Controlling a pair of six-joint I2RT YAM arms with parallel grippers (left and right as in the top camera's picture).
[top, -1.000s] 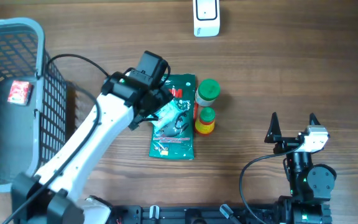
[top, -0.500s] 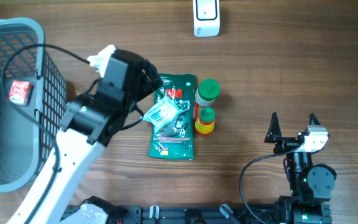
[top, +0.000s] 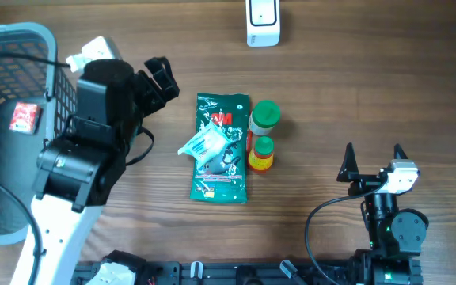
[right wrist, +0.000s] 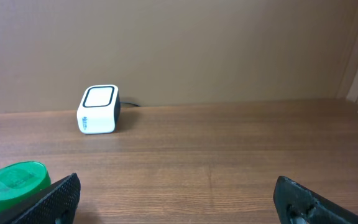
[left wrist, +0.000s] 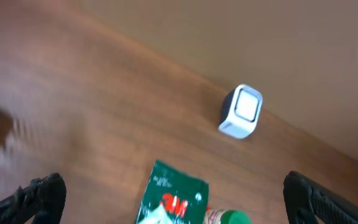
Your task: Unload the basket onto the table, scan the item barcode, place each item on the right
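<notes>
Closest to the robot, the right gripper [top: 373, 152] sits low over the table [top: 331, 95], off to the right side. Its two fingers are wide apart and hold nothing.

A bit farther out, in the middle of the table, a green packet [top: 222, 162] lies flat. A small white packet [top: 204, 144] lies on top of it and sticks out over its left edge. Two little bottles sit just beside the green packet's right edge. The yellow bottle [top: 261, 155] is nearer, and the bottle with a green lid [top: 265, 115] is behind it.

Left of the packets, and not touching them, the left gripper [top: 158, 77] hangs above the wood. Its fingers are spread wide too, with nothing between them.

On the far left stands a grey basket [top: 54, 47] with a small red thing [top: 24, 117] inside.

Farthest away, near the back edge of the table, sits the white scanner [top: 263, 21], well apart from the packets.
</notes>
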